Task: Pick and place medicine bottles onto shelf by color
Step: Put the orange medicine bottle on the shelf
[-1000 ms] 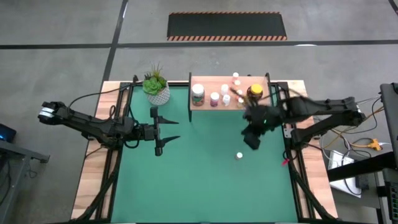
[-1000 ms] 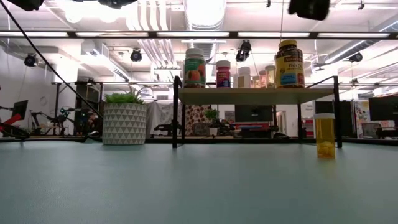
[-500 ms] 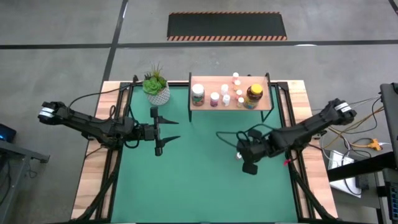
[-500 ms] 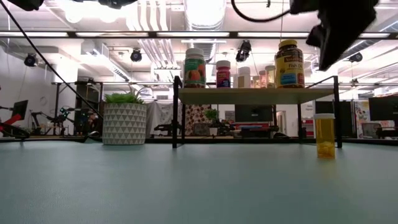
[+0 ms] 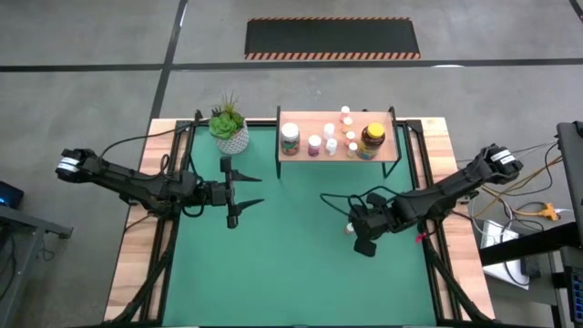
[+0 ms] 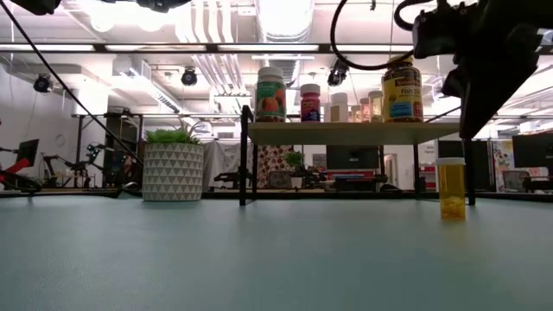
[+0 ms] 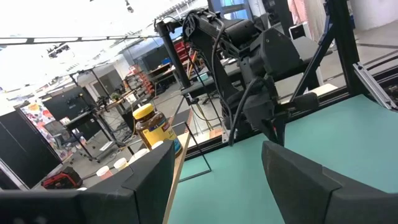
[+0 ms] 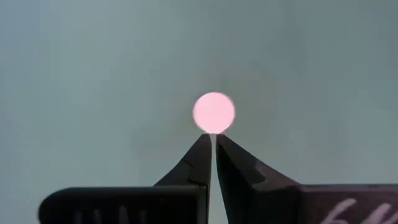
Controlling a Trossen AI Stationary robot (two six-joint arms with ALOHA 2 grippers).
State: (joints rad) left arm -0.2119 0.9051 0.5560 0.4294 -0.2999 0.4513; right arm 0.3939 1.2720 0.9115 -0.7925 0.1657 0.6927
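Observation:
An orange bottle [image 6: 450,187] with a white cap stands upright on the green mat [image 5: 291,255], right of centre; it also shows in the high view [image 5: 349,227]. My right gripper [image 8: 212,138] is shut and points down. It hangs above the bottle, with its tips at the edge of the cap [image 8: 214,112] as seen from above; in the low view [image 6: 469,130] it is clear of the bottle. My left gripper [image 5: 244,191] is open and empty over the mat's left part. The shelf [image 5: 337,157] at the far edge carries several bottles and the amber yellow-lidded jar [image 5: 372,138].
A green plant in a white pot [image 5: 228,129] stands at the far edge, left of the shelf. The shelf's black legs [image 6: 244,155] stand on the mat. The mat's near half is bare.
My right gripper has swung from beside the shelf toward the near edge and come down over the orange bottle on the mat. The bottle has stayed where it was.

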